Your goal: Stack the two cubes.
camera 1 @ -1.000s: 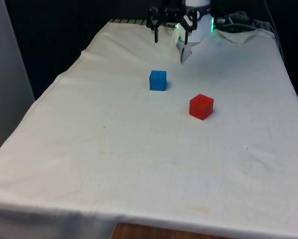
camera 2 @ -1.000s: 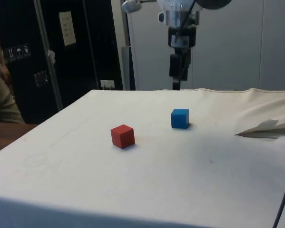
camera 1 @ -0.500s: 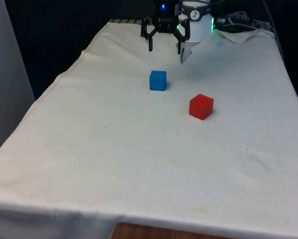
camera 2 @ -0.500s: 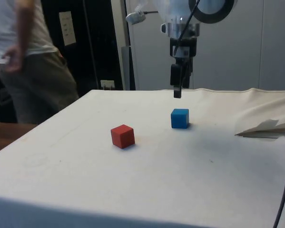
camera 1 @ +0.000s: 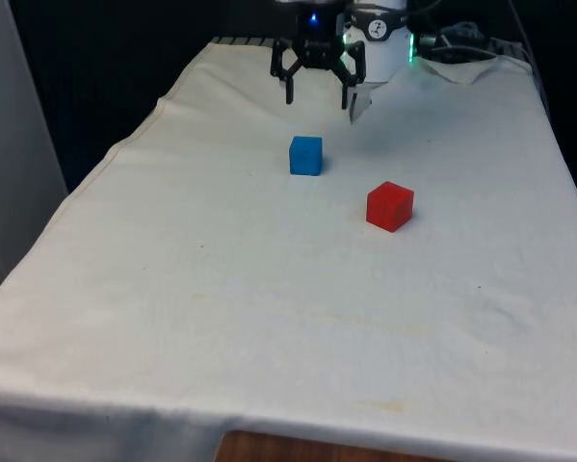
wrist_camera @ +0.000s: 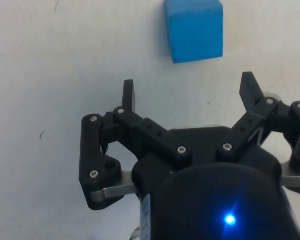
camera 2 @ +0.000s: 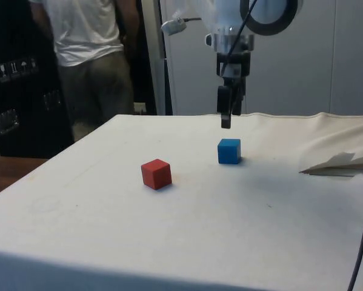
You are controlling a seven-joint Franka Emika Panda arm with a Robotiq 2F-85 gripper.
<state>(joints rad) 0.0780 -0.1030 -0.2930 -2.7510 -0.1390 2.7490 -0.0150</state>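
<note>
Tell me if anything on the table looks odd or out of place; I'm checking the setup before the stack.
Nothing stands out. The blue cube and red cube sit apart on the white cloth, both flat and undamaged. The gripper hangs open above the cloth, over the blue cube, touching nothing.

A: Where do the two cubes sit?
B: Both on the table (camera 1: 172,289), well apart; one cube (camera 1: 305,155) lies farther back and toward the front view's left of the other cube (camera 1: 389,206).
A: And the gripper (camera 1: 317,95)?
B: Above the cloth, over the farther cube (not touching it).
</note>
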